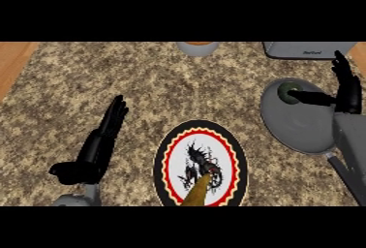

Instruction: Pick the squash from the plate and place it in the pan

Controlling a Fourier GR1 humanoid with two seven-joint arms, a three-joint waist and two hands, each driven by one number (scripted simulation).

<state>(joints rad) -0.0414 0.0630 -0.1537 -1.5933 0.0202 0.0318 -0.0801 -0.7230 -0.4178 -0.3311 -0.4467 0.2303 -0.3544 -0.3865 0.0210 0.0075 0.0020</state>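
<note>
Squash sits in the pan, at its far end, dark green & round; right hand just beside it, fingers straight up, thumb reaching toward the squash w/o curling round it, so released. Plate w/ red-yellow rim & black figure lies near centre of the counter, left of pan; brownish-yellow object lies on its near part. Left hand at lower left, fingers straight, holding nothing.

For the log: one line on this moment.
left hand: open, resting | right hand: open over pan | pan: dark green round item inside | plate: yellowish long item on it
</note>
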